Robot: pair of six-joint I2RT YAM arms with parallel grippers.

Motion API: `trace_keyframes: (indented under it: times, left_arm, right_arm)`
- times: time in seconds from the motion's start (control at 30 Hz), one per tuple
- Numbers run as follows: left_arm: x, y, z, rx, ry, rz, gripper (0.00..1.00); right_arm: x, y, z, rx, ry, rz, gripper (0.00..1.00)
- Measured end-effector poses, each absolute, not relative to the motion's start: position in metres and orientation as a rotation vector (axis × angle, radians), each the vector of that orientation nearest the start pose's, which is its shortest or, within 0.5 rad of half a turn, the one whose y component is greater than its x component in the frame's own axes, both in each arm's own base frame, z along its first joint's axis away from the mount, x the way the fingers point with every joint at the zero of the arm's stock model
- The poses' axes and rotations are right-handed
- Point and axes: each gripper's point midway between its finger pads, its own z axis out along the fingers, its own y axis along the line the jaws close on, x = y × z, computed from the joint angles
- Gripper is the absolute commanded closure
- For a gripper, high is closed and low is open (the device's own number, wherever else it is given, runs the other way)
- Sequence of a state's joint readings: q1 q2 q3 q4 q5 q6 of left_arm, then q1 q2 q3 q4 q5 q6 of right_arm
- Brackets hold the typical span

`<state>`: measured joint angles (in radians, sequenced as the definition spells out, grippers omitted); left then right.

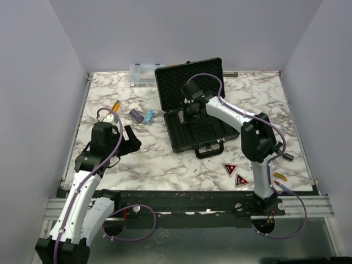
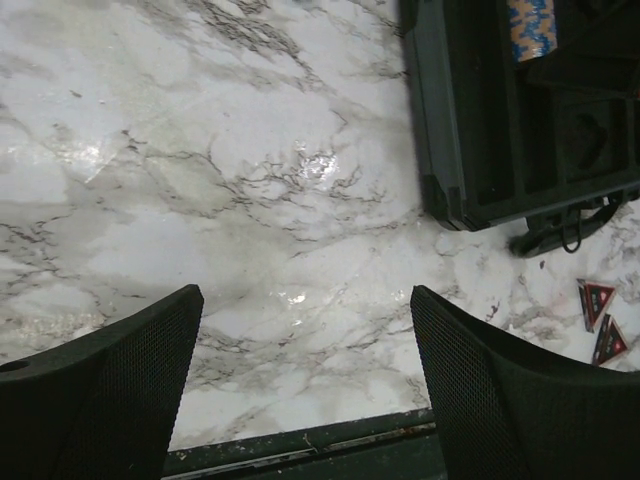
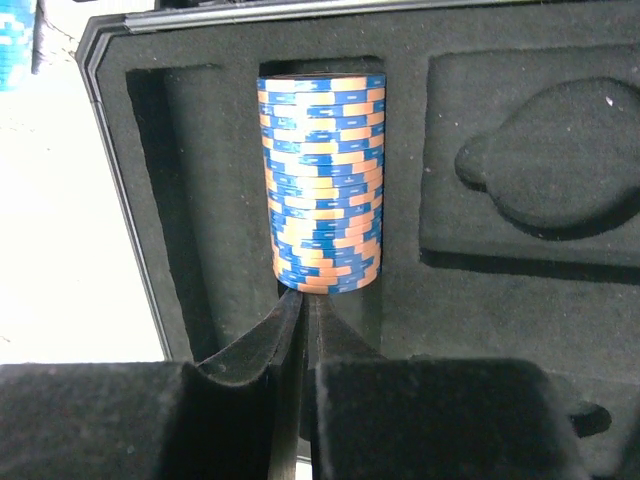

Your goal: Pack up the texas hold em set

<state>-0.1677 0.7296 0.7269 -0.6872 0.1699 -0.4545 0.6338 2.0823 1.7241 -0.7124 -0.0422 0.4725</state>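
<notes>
The black briefcase (image 1: 206,132) lies open mid-table, its foam lid (image 1: 190,77) upright. In the right wrist view a blue-and-orange chip stack (image 3: 322,185) lies in a slot of the tray (image 3: 500,300). My right gripper (image 3: 308,296) is shut, its tips against the stack's near end and nothing between them. A purple stack (image 1: 135,114) and a blue stack (image 1: 148,116) lie on the table left of the case. Two red-black triangles (image 1: 229,169) (image 1: 241,180) sit in front of it. My left gripper (image 2: 305,330) hangs open over bare marble near the front edge, holding nothing.
A clear organiser box (image 1: 143,73) stands at the back, left of the lid. An orange-handled tool (image 1: 115,104) lies at the left. A small yellow item (image 1: 279,176) lies by the right arm's base. The case handle (image 2: 565,230) juts toward the front.
</notes>
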Motion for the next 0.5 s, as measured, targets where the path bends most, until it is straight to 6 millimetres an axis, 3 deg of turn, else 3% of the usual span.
trace_keyframes:
  times: [0.27,0.5]
  left_arm:
    - [0.223,-0.067,0.162,-0.321,2.299,-0.391,0.11]
    - [0.234,-0.057,0.201,-0.348,2.239,-0.33,0.09]
  right_arm:
    - [0.381,0.312,0.076,-0.242,2.698,0.408,0.92]
    - [0.381,0.312,0.076,-0.258,2.702,0.401,0.86]
